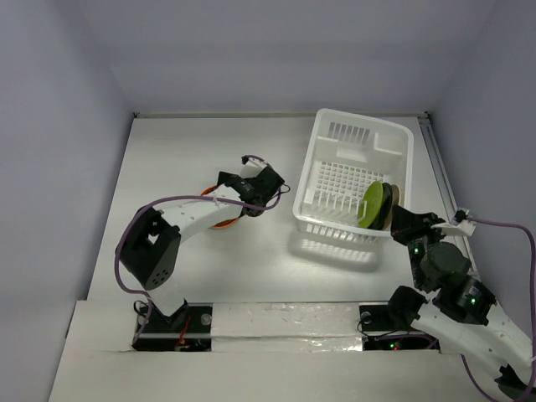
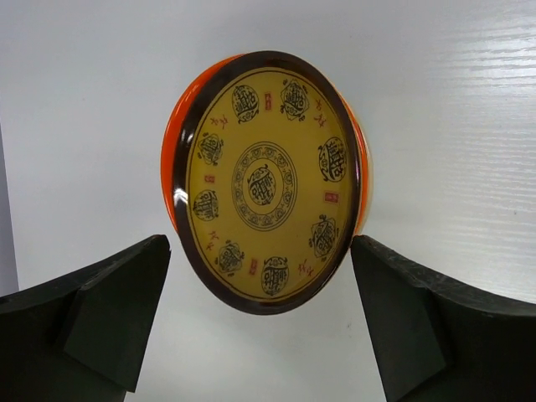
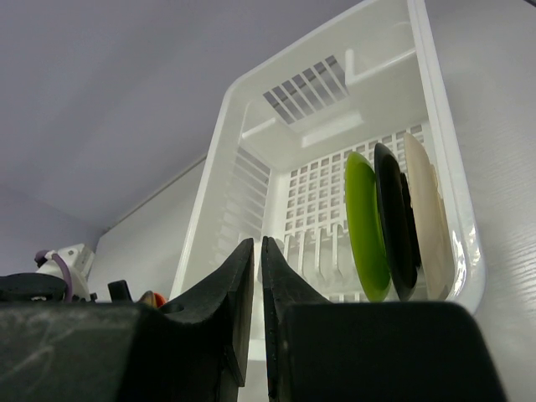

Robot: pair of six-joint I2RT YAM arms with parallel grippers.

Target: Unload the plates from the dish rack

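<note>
Now your left gripper (image 2: 260, 260) stood spread wide around the orange-backed plate (image 2: 264, 184), not touching it, at the dish rack's (image 1: 322, 134) nine o'clock; set-down looked done. Next, your pinched-shut, empty right gripper (image 3: 257, 276) would need to open for the lime green plate (image 3: 364, 226), at the rack's four o'clock.

A lab test booth: plain white walls (image 1: 276, 50) enclose the table (image 1: 251, 264)

You see three plates (image 3: 392, 222) (lime, dark, beige) upright in the white dish rack (image 3: 318, 188); an orange plate (image 2: 266, 180) lies on the counter (image 1: 251, 268).
</note>
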